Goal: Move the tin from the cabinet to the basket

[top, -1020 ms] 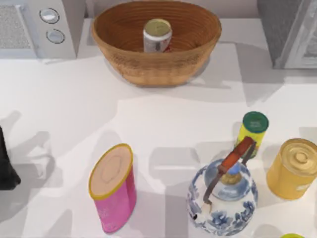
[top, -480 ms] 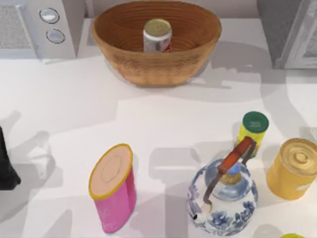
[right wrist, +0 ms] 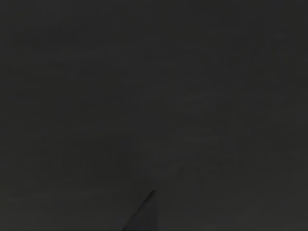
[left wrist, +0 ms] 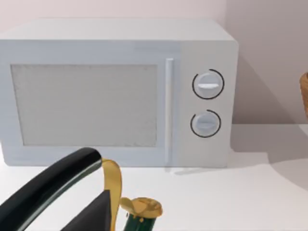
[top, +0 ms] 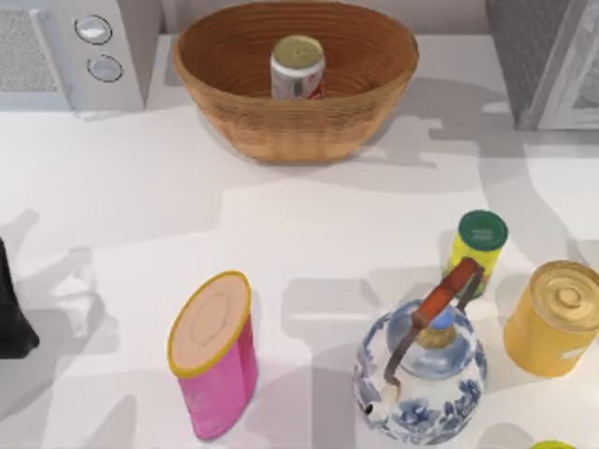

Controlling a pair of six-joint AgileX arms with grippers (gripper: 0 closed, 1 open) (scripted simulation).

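Note:
The tin [top: 298, 67], a short can with a dull gold top and a white label with red marks, stands upright inside the brown wicker basket [top: 215, 89] at the back middle of the table. A sliver of the basket [left wrist: 304, 94] also edges into the left wrist view. The grey speckled cabinet [top: 538, 51] stands at the back right, its white-framed door panel facing the table. Nothing grips the tin. The right wrist view is dark.
A light grey microwave [top: 65, 47] [left wrist: 120, 91] sits at the back left. Along the front stand a pink canister [top: 215, 351], a blue-and-white teapot [top: 421, 374], a slim green-lidded can [top: 477, 248] and a gold tin [top: 554, 318]. Part of the black left gripper [top: 11, 313] [left wrist: 53, 187] is at the left edge.
The shadows on the table between the basket and the cabinet have shifted. The tin and the other objects have not moved.

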